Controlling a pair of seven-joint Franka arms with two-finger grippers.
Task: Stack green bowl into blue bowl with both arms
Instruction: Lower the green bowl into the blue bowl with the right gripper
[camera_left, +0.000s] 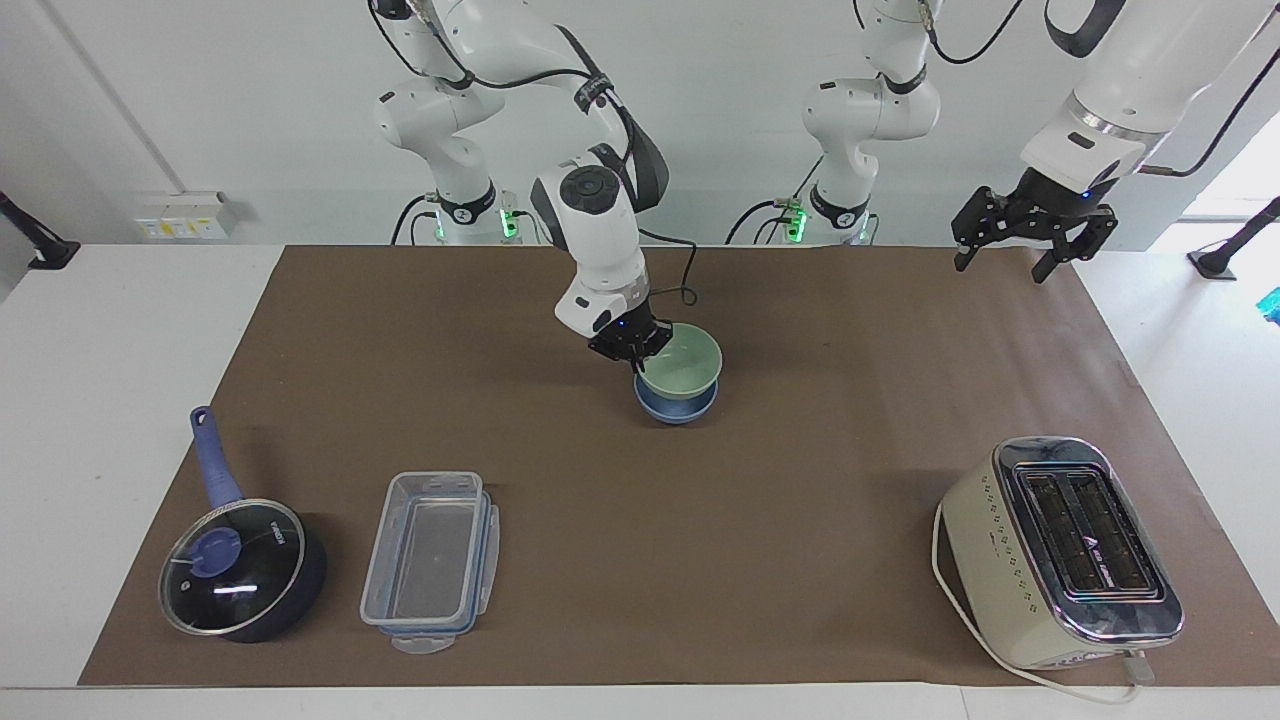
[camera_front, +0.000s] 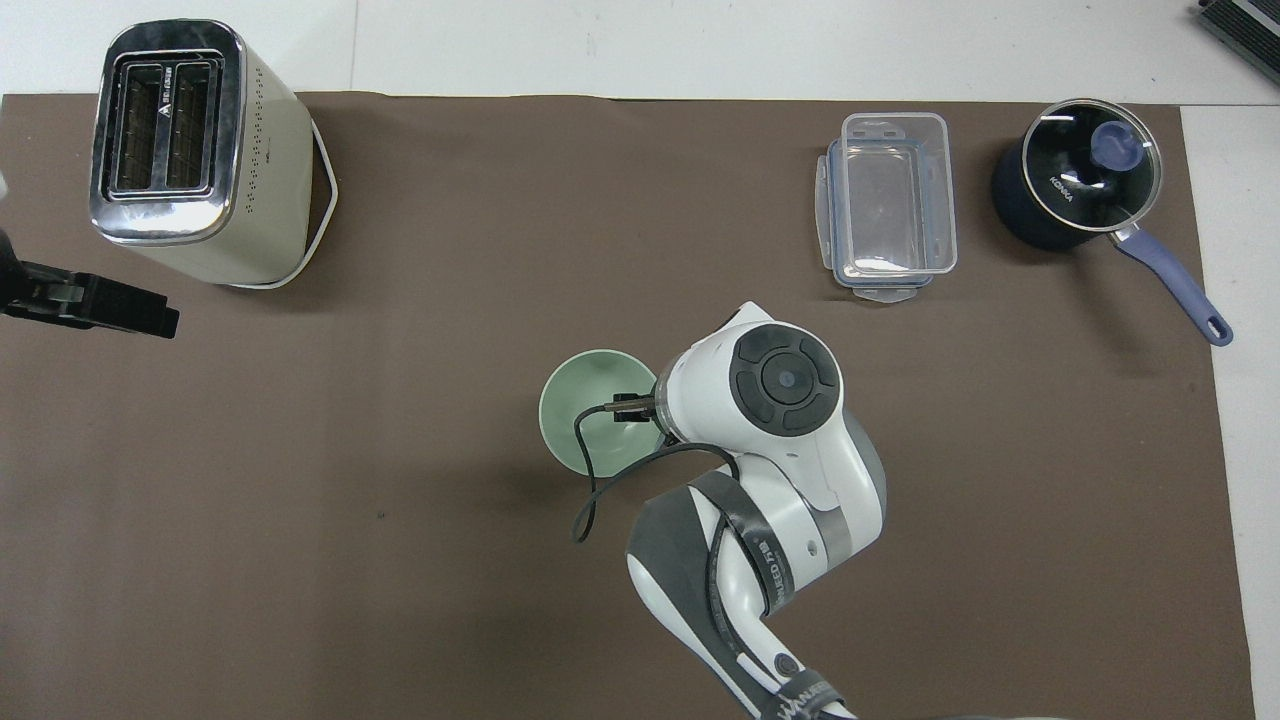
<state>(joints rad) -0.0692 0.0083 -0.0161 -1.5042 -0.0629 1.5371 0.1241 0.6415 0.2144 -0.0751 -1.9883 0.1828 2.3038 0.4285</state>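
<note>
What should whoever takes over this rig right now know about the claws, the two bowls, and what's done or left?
Right claw: shut on the green bowl's rim, at the side toward the right arm's end of the table.
Left claw: open, empty, waiting up over the mat's edge at the left arm's end, nearer the robots than the toaster.
Bowls: mid-table; the green bowl is held just above the blue bowl, only the blue bowl's lower part showing under it.
Done: green bowl carried over.
Left: lower it in, open the right claw, lift clear, check the bowl sits level.
</note>
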